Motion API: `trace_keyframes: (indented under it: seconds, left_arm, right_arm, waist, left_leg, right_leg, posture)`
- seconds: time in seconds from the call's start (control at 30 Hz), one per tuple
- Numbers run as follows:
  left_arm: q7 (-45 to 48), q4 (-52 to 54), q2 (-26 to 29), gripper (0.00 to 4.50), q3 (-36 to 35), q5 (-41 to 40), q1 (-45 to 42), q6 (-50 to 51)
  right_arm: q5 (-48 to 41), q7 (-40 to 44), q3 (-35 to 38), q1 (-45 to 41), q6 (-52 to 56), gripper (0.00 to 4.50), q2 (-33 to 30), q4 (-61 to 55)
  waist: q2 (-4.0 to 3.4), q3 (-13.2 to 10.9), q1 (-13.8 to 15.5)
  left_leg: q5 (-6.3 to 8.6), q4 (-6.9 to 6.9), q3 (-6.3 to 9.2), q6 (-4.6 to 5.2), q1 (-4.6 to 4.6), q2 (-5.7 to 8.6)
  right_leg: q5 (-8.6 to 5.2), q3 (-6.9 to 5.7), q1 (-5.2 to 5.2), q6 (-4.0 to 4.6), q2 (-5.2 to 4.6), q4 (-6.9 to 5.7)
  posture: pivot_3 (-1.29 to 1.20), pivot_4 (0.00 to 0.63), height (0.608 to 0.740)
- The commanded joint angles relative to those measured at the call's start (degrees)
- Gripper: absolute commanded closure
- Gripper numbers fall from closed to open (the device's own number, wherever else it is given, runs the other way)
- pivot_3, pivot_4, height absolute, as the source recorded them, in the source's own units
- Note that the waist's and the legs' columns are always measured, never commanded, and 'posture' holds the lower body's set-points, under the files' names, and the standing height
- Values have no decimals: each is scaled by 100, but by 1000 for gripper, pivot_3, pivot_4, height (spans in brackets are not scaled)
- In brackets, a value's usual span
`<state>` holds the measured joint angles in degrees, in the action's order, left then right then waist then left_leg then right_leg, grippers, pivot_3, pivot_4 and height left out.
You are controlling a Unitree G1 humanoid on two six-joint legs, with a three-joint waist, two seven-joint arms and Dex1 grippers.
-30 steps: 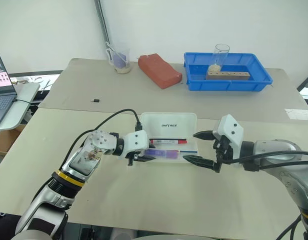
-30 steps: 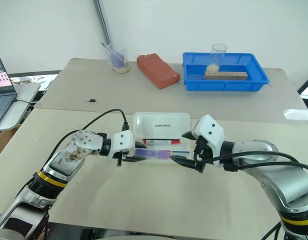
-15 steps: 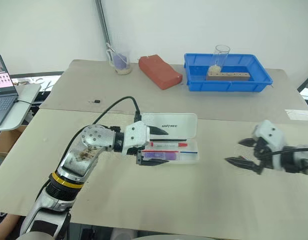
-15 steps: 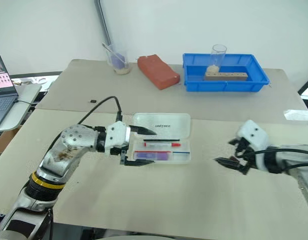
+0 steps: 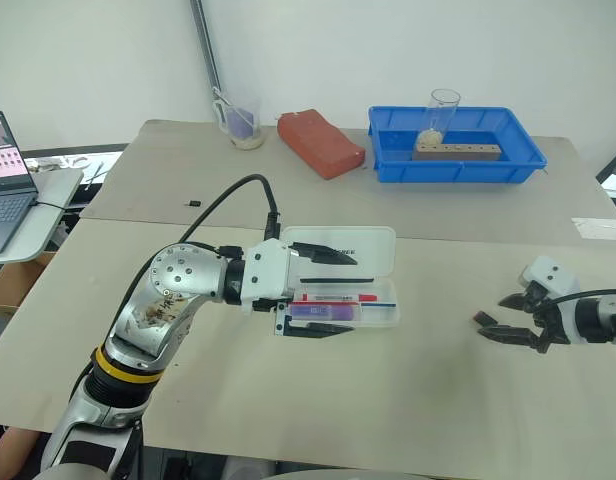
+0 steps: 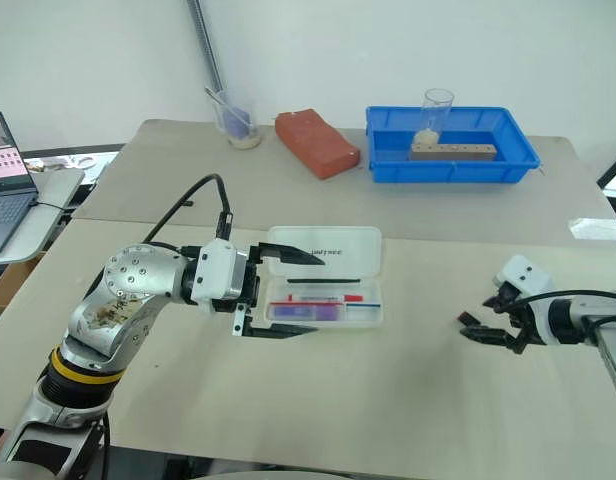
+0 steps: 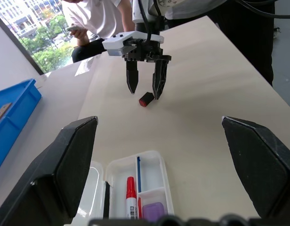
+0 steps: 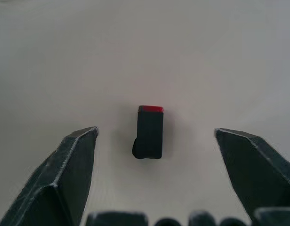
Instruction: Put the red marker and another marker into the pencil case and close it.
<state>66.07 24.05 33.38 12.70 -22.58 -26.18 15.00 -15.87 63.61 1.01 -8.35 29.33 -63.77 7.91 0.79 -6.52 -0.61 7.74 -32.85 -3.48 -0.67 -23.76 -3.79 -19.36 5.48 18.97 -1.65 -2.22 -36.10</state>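
- Spanning both eye views, beige surface [image 5: 288, 420] carried everything else, with a seam across its middle.
- Sat at the far right of that surface: blue tray [image 5: 454, 160], holding a wooden block [image 5: 457, 150] and a clear glass [image 5: 441, 108].
- Lay just left of the tray: brick-red pouch [image 5: 320, 141], then a clear cup [image 5: 241, 120] further left near the far edge.
- Rested open near the middle of the surface: the pencil case [image 5: 340, 272], white lid folded back with its black lettering up.
- Hovered above the left end of the case: left tool [image 5: 318, 292], pointing right, fingers spread wide apart, one over the lid and one at the near edge, holding nothing.
- Hung low over the surface well right of the case: right tool [image 5: 507, 315], fingers apart and empty, one on each side of a small block.
- Lay inside the case's long compartment, running left to right: the red marker [image 5: 333, 297].
- Lay inside the near compartment, just in front of the red marker: another marker [image 5: 318, 312], purple.
- Sat flat on the surface between the right tool's fingertips, touching neither: small black block with a red end [image 8: 149, 131].
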Motion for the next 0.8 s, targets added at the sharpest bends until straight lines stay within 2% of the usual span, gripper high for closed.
trace_keyframes:
  seconds: [0.03,0.17,0.2,0.3,0.33,0.57,0.73,0.8]
  left_arm:
    - [-23,333,53,0,-86,-163,39,9]
    - [-58,276,28,0,-63,-127,8,-10]
    - [-62,245,18,0,-60,-114,-21,-18]
    - [-67,232,13,0,-66,-122,-62,2]
    - [-61,236,17,0,-71,-128,-57,3]
    - [-66,258,136,0,-168,-165,71,73]
    - [-100,321,228,0,-261,-193,154,78]
    - [-113,344,254,0,-273,-194,179,71]
  right_arm:
    - [148,52,51,-45,-239,1548,41,192]
    - [130,96,65,-60,-289,2818,134,145]
    - [115,96,74,-70,-275,3300,154,112]
    - [77,135,96,-81,-233,4319,179,-4]
    - [64,143,107,-79,-228,4458,188,-48]
    - [102,219,70,-339,-219,4458,201,-543]
    - [468,336,-168,-652,-546,4458,135,-316]
    - [377,422,-164,-802,-408,3852,181,-318]
  waist:
    - [-1,0,5]
    - [-2,1,-11]
    - [-2,0,-11]
    - [-1,0,-12]
    - [-2,0,-11]
    - [-8,-1,-12]
    - [-10,-2,-10]
    - [-13,-3,-3]
  left_leg:
    - [0,-1,0,0,0,0]
    - [0,-1,1,0,5,-1]
    - [0,-1,1,0,8,-1]
    - [0,-1,1,0,14,-1]
    - [0,-1,2,0,14,-1]
    - [0,-1,1,0,14,-1]
    - [1,0,1,0,15,-1]
    - [0,-1,1,0,13,0]
  right_leg:
    - [0,0,-2,0,0,1]
    - [1,-1,-7,-1,0,0]
    - [1,-1,-10,-1,1,0]
    - [1,-2,-17,-1,1,1]
    - [0,-2,-17,-1,1,1]
    - [0,-1,-17,-2,0,1]
    - [0,-1,-15,-2,0,1]
    - [0,-2,-15,-2,-1,1]
  posture:
    - [0,150,740]
    - [0,150,740]
    - [0,150,740]
    - [0,150,740]
    - [0,150,740]
    - [0,150,740]
    - [0,150,740]
    - [0,150,740]
